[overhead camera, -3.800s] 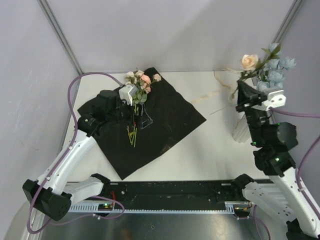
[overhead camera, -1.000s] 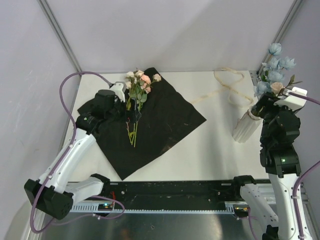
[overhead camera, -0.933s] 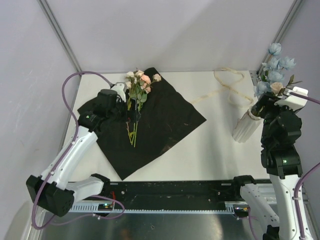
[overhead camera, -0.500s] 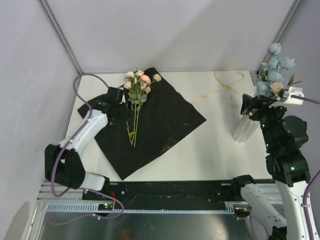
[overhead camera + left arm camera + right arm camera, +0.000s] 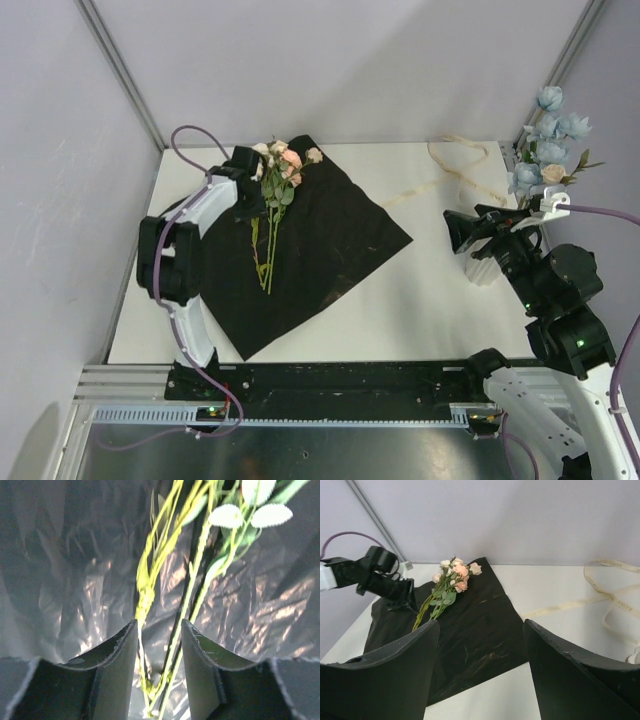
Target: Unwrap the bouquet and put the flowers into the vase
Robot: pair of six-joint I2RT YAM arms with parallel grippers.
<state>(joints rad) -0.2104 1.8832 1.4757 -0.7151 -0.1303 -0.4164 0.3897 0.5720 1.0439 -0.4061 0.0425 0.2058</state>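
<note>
Top cam: black sheet (image 5: 335,250) lies flat, spread as a diamond left of centre on the white table (image 5: 420,300). Peach and cream flowers (image 5: 280,165) lie at its upper corner, heads toward the top of frame, stems running down. My left gripper (image 5: 250,192) sits just left of those stems, upper left; I can't read the jaw gap from here. Vase (image 5: 482,270) is at right, mostly covered by my right arm. Right gripper (image 5: 458,230) points toward centre, just left of the vase. Blue flowers (image 5: 550,135) rise at upper right. Cream ribbon (image 5: 455,172) lies loose, top right.
</note>
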